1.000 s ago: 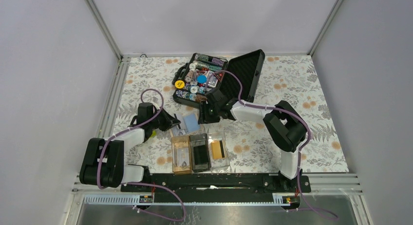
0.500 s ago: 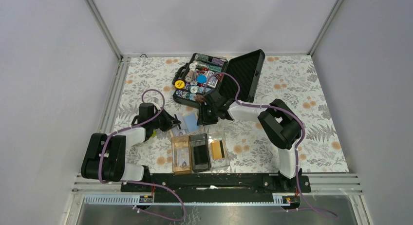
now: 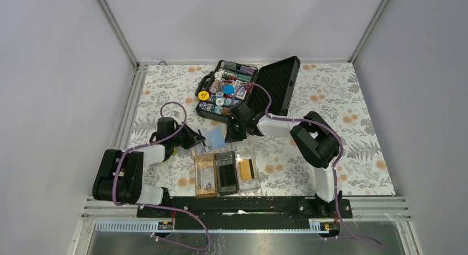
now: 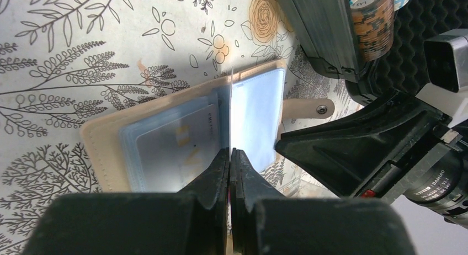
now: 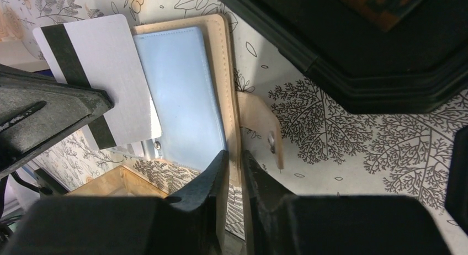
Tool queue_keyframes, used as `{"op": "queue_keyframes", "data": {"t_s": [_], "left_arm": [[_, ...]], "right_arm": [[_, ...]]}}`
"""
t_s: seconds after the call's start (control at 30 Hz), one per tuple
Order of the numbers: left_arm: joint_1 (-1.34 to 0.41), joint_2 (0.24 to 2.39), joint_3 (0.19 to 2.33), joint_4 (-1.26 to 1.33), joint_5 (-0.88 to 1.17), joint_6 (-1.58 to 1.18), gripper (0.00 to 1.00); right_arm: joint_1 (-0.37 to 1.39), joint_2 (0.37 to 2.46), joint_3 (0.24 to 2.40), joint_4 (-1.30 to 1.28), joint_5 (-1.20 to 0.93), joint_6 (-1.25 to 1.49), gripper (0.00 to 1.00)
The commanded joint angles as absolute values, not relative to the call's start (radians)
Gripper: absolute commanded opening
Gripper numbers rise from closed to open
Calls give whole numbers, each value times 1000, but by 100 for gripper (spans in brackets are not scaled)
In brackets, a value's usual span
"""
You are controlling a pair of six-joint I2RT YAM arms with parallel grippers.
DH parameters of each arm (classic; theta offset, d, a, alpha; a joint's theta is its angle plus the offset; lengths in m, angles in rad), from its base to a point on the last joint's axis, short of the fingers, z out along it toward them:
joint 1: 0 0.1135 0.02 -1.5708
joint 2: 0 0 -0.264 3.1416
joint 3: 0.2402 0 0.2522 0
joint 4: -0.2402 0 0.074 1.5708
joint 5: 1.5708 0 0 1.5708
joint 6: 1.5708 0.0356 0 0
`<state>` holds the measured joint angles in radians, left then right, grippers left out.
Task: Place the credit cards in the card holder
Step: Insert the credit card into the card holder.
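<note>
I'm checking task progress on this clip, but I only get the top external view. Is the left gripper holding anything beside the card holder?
Observer: Yes. The left gripper is shut on a pale card with a black stripe.
Operator: And the right one?
Observer: The right gripper stands over the beige edge of the open wallet, jaws nearly closed.
Operator: Any other card inside it?
Observer: A second card shows inside the wallet's left page.
</note>
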<state>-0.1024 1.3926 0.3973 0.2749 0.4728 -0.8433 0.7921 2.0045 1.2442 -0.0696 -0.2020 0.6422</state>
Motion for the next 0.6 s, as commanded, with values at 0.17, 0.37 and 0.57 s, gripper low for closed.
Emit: {"op": "queue_keyframes", "data": {"t_s": [0.17,0.37,0.57], "left_arm": [[-100,1371,381,339,498,-856,0],[-100,1389,371,356,496,-855,0],[-100,1416,362,389,512,-862,0]], "right_arm": [[802,2027,1281,-91,-174,682,5],[802,2031,1276,-89,-168,701,0],[802,2028,1277,-90,-160,701,0]]}}
